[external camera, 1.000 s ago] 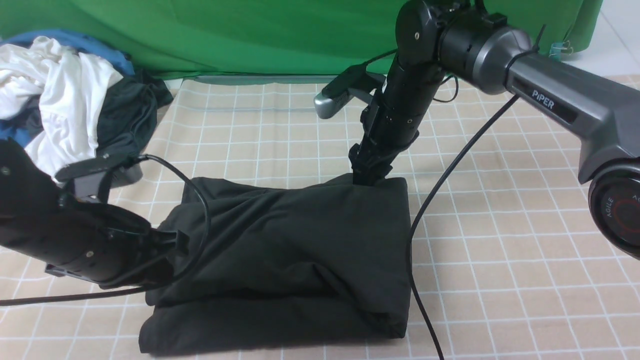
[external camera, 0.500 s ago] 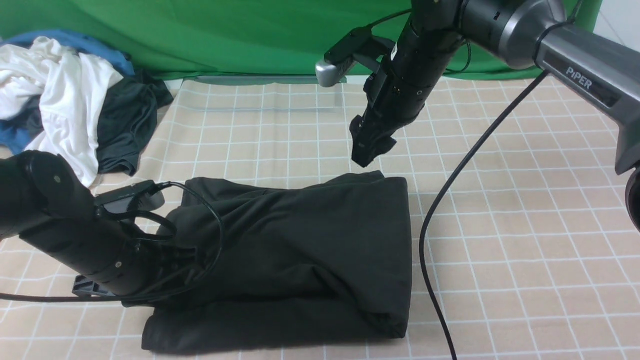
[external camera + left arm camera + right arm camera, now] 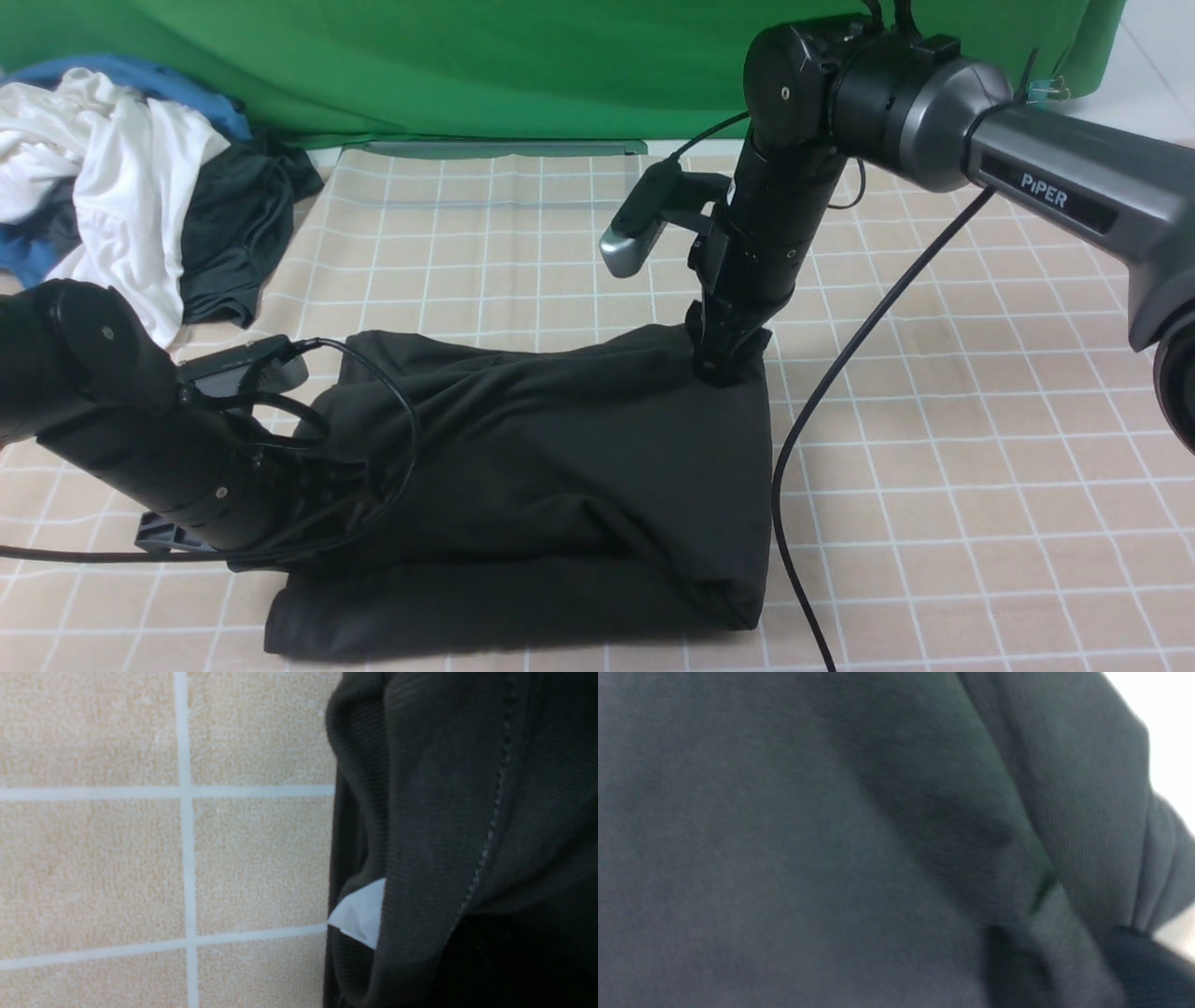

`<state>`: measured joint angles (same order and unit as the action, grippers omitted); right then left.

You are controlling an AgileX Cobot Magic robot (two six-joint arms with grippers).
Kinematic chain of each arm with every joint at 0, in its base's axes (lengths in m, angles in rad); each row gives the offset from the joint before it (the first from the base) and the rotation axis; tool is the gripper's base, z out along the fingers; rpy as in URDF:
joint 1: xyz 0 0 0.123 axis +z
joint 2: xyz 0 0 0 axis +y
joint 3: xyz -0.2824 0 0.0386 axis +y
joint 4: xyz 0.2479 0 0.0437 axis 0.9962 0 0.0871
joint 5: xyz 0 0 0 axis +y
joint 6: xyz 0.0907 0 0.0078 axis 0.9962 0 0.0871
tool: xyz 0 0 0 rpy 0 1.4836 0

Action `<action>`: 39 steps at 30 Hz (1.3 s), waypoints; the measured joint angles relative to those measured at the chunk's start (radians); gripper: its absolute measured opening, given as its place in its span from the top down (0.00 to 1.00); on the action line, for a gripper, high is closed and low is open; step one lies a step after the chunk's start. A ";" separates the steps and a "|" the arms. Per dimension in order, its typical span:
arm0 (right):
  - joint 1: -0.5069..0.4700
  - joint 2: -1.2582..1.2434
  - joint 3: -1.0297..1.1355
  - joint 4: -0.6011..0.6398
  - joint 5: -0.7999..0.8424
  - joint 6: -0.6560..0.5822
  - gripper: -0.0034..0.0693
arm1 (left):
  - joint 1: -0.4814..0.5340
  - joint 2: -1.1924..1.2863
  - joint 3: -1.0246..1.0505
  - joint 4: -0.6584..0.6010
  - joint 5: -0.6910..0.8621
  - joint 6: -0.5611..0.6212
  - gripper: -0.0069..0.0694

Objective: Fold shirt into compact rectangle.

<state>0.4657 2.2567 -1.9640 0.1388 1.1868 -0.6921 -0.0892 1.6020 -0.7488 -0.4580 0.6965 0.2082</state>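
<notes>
- Front view: black shirt [image 3: 560,485] folded on checked cloth [image 3: 934,467]; right gripper [image 3: 726,366] tip on its far right corner, jaw gap unreadable; left gripper [image 3: 325,474] closed, buried at its left edge.
- Left wrist view alone: white label [image 3: 359,912] peeking from a fold.
- Right wrist view: dark blur.

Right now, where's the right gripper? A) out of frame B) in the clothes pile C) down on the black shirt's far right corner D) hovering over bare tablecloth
C: in the front view the right gripper sits tip-down on the far right corner of the shirt.
</notes>
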 joint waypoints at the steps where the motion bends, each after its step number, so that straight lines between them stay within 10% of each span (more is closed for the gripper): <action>1: 0.000 0.000 0.000 0.000 -0.003 -0.003 0.67 | 0.000 0.000 0.000 0.000 0.000 0.000 0.88; 4: 0.000 0.000 0.000 -0.003 -0.026 -0.032 0.86 | 0.000 0.000 0.000 -0.001 0.000 0.000 0.88; 30: 0.009 0.007 -0.073 -0.114 -0.189 -0.046 0.86 | 0.000 0.003 -0.001 -0.002 -0.006 0.002 0.88; 39: 0.006 0.002 -0.086 -0.187 -0.245 0.186 0.40 | 0.000 -0.004 -0.022 0.031 0.012 0.002 0.88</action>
<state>0.4720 2.2585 -2.0503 -0.0487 0.9416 -0.5061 -0.0892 1.5981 -0.7710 -0.4266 0.7087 0.2102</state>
